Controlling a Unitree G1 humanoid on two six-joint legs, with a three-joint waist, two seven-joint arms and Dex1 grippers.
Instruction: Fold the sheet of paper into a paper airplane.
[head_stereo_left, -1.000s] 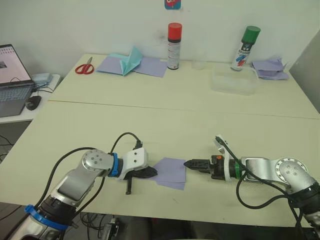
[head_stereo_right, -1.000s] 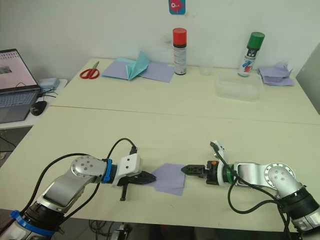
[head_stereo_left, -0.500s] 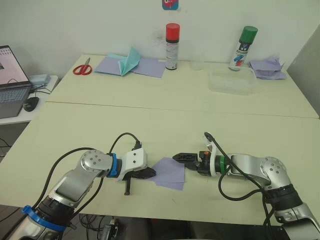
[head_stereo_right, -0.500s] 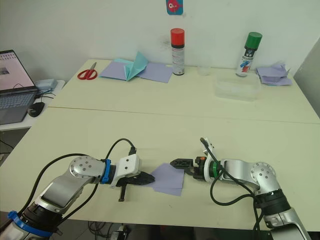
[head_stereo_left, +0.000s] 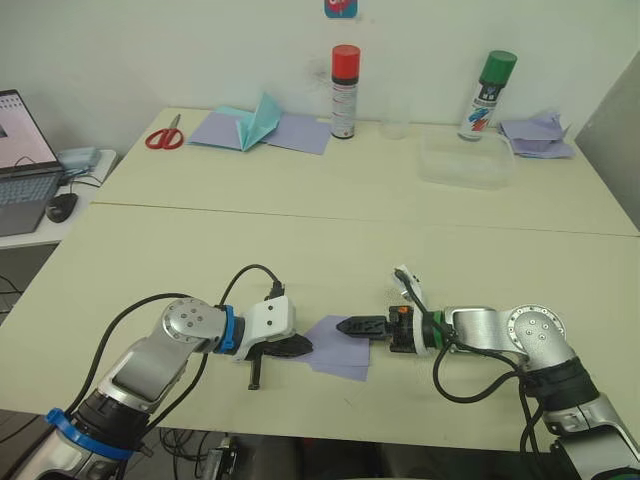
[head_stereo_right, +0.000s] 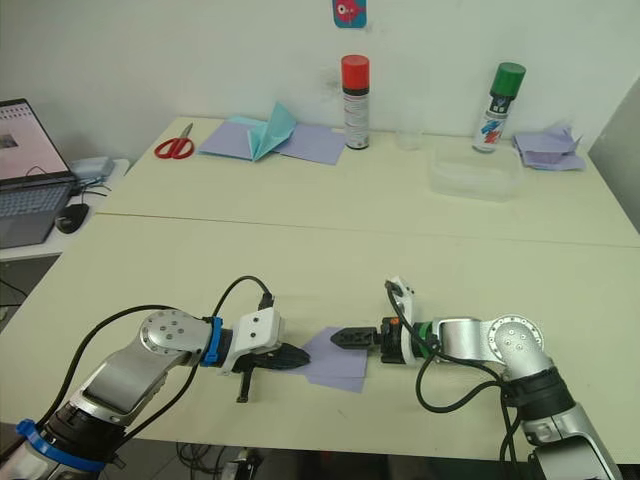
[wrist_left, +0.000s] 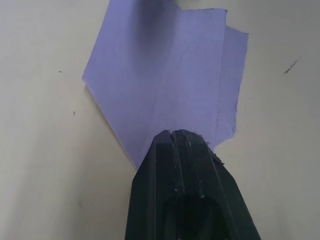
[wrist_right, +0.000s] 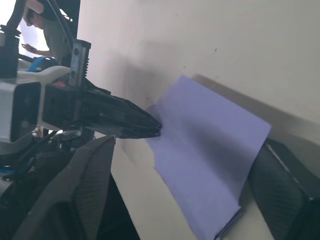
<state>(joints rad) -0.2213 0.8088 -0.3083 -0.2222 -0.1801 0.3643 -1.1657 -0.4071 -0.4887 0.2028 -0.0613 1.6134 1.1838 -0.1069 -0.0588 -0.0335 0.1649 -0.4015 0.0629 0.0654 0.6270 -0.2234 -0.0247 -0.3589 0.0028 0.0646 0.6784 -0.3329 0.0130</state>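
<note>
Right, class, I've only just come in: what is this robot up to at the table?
A two-armed robot is working a folded lavender sheet of paper near the front edge of the table. The left pincer is shut on the sheet's left corner, pinning it flat. The right pincer is open, its fingers straddling the sheet's right side. The paper is only partly folded, with no airplane shape yet. Scissors, spray cans and other papers sit untouched at the far side.

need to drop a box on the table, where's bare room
Bare: the wide middle band of the table, between the grippers and the back row. Crowded: the back edge, from scissors to green-capped spray can, and around the sheet of paper.
</note>
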